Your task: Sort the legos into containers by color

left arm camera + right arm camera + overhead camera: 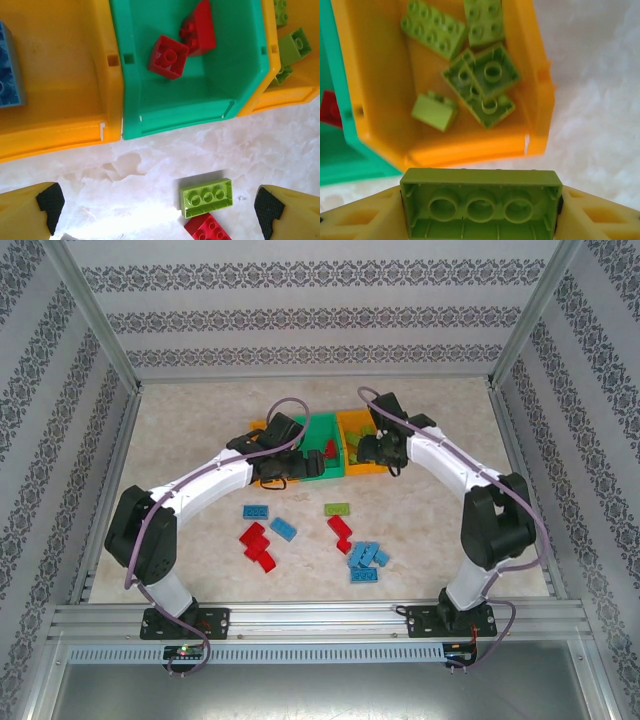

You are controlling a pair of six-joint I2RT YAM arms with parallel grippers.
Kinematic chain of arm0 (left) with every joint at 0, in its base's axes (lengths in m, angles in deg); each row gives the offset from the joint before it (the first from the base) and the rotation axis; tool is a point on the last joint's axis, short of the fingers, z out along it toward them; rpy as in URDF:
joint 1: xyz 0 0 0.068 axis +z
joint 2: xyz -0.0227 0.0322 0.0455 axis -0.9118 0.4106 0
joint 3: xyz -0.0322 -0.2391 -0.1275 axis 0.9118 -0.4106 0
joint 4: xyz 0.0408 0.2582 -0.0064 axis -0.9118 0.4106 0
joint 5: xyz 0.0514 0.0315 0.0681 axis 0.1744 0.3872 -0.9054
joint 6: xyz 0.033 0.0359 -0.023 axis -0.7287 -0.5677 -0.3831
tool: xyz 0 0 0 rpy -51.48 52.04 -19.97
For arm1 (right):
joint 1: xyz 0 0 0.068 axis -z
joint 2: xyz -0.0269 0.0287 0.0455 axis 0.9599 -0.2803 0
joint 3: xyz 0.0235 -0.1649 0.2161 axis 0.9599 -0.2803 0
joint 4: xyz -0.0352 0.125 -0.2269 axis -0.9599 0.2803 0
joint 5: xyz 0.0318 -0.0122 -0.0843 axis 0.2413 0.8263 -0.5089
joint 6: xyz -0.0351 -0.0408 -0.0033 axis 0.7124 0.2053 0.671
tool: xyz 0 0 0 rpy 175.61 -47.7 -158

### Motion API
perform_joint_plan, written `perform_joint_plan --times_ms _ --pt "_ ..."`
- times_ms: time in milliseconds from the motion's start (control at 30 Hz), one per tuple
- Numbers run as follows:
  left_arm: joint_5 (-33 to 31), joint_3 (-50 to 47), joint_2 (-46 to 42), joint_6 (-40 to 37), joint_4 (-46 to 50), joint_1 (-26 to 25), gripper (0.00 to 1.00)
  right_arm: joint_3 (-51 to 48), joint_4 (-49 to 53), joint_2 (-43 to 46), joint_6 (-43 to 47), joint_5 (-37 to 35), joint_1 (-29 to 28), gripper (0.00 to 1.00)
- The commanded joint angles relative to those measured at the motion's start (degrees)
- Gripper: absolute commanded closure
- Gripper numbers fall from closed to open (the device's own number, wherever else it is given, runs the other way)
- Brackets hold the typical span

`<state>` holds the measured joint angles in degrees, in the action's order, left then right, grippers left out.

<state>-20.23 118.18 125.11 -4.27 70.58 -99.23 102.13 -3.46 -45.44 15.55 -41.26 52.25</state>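
Three joined containers stand in a row: a left orange bin [60, 127] holding a blue lego [10, 70], a green bin [180, 112] with two red legos [169, 56], and a right orange bin [470, 147] with several light green legos [485, 82]. My right gripper [481, 205] [375, 452] is shut on a light green lego [481, 197], underside towards the camera, just in front of the right orange bin. My left gripper [159, 212] [303, 464] hangs open near the green bin, with nothing held. On the table below it lie a light green lego [206, 197] and a red lego [207, 229].
Loose legos lie on the marble table [200, 440] in front of the bins: blue ones [256, 511] and a red cluster [258, 543] at the left, a blue cluster [366, 560] at the right. Patterned walls and metal posts [95, 315] enclose the table.
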Motion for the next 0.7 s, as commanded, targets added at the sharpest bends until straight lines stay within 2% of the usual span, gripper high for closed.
perform_joint_plan --times_ms 0,367,667 --pt "-0.5 -1.0 -0.7 0.0 2.3 -2.1 0.0 5.5 0.5 -4.7 3.0 0.5 1.0 0.35" --pt "-1.6 3.9 7.2 2.6 7.0 -8.5 0.0 19.1 1.8 -16.9 4.1 1.3 2.7 0.3" --pt "-1.1 10.2 13.9 4.0 9.6 -11.4 0.01 20.2 1.2 -17.1 4.3 4.0 2.9 0.17"
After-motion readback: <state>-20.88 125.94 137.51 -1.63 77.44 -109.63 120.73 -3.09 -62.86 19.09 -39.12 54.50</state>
